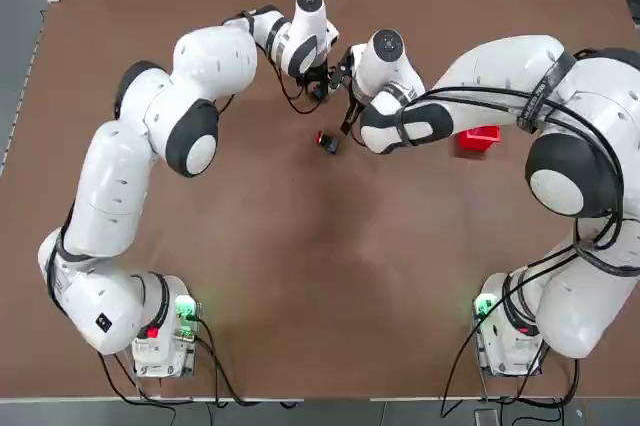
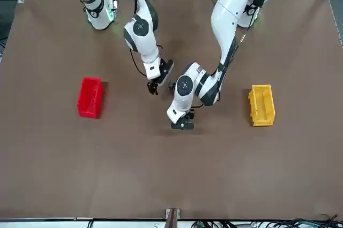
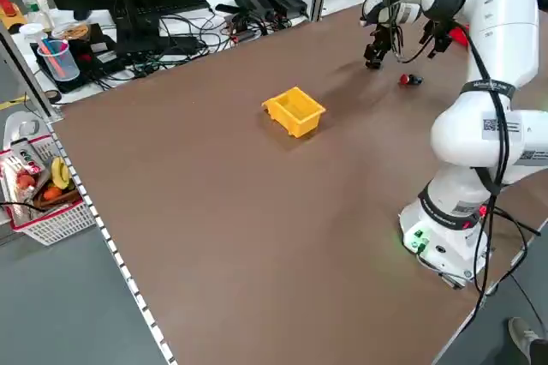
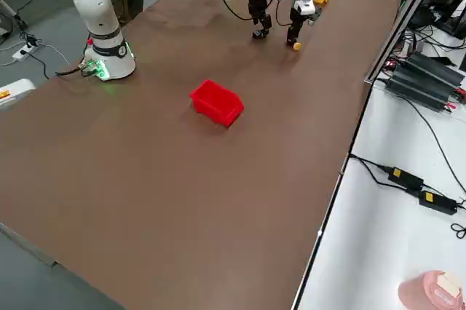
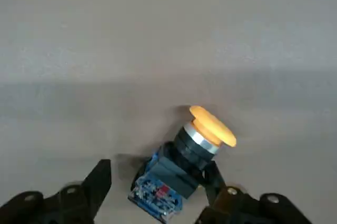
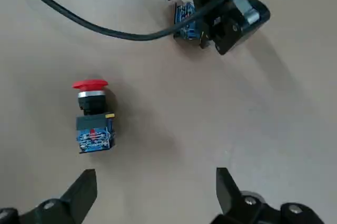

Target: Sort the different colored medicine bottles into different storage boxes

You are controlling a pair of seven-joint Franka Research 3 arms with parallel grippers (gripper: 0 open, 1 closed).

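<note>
Yellow-capped push button (image 5: 181, 169), lying flat, lower centre: left gripper (image 5: 158, 192) spread astride it, set to pinch. Red-capped push button (image 6: 92, 116), left of frame: right gripper (image 6: 152, 192) spread wide, hovering apart.

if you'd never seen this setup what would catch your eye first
Probably the two white arms bent in toward each other at the middle of the brown table, tools almost nose to nose. The left tool straddles the yellow-capped push button lying on its side, while the right tool hangs open above the red-capped push button. Next come the two bright boxes, red box and yellow box, far apart on opposite sides.
</note>
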